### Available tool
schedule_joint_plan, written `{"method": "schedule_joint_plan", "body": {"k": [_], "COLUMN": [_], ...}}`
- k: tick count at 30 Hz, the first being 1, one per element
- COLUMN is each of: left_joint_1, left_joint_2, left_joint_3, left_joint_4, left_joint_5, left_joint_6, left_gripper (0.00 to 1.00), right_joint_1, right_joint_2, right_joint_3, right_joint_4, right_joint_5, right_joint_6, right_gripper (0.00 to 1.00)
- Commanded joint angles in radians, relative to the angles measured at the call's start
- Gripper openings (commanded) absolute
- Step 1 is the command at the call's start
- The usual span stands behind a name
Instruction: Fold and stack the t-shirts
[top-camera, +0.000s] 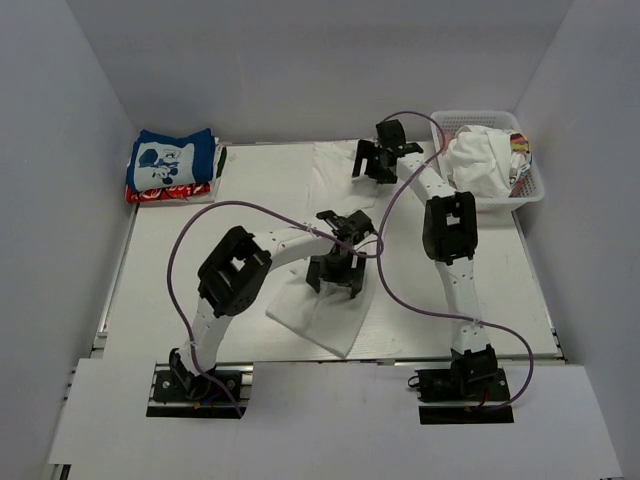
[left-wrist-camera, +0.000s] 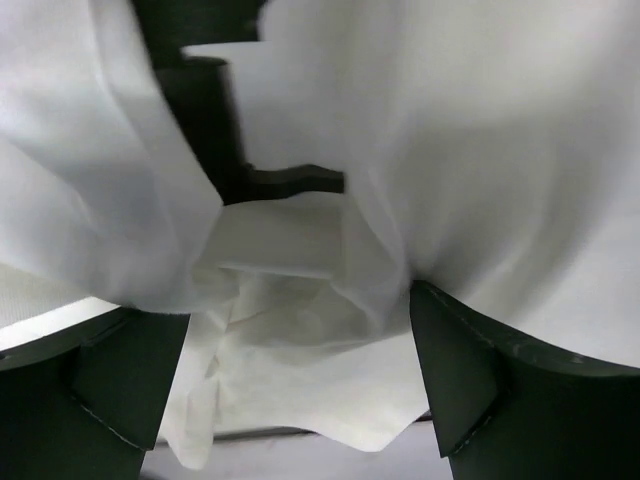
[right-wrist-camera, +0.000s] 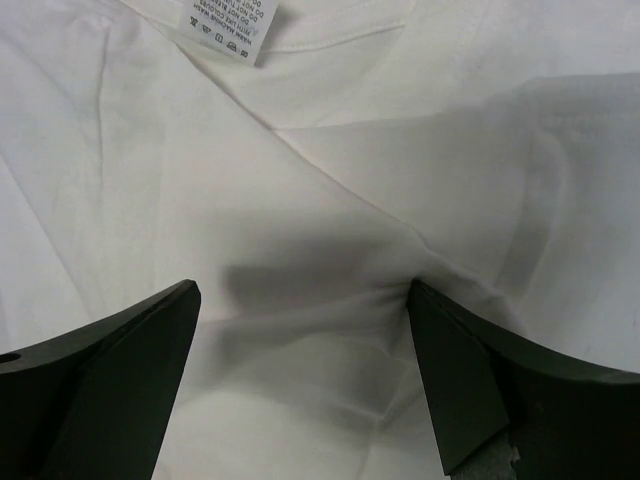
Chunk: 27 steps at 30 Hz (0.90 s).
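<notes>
across the table (top-camera: 150, 265), white t-shirt (top-camera: 322, 318), soft, creased, care label (right-wrist-camera: 228, 25) showing

Two folded tees: one blue t-shirt (top-camera: 172, 160) atop one red patterned t-shirt (top-camera: 165, 193). One white t-shirt (top-camera: 325, 325) spread out. One basket (top-camera: 505, 204). Two arms: left arm (top-camera: 235, 275), right arm (top-camera: 452, 230).
</notes>
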Motion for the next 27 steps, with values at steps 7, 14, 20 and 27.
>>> {"method": "schedule_joint_plan", "body": {"k": [7,14,20,27], "left_joint_1": [-0.079,-0.099,-0.03,0.083], "left_joint_2": [-0.203,-0.579,-0.829,-0.819], "left_joint_3": [-0.026,-0.361,-0.636,-0.832], "left_joint_4": [0.158,0.133,0.187,0.412], "left_joint_5": [-0.023,-0.189,-0.272,-0.194], "left_joint_6": [-0.026,-0.155,-0.201,-0.157], "left_gripper": [1.0,1.0,1.0,1.0], "right_joint_1": [-0.022,0.014,0.116,0.308], "right_joint_2": [-0.022,-0.307,-0.769,-1.223], "right_joint_3": [0.087,-0.129,-0.811,-1.425], "right_joint_4": [0.107,0.034,0.231,0.302], "right_joint_5": [-0.162,-0.076,0.114,0.142], "right_joint_6": [-0.168,-0.175,-0.111,0.036], "right_gripper": [0.9,0.9,0.9,0.9]}}
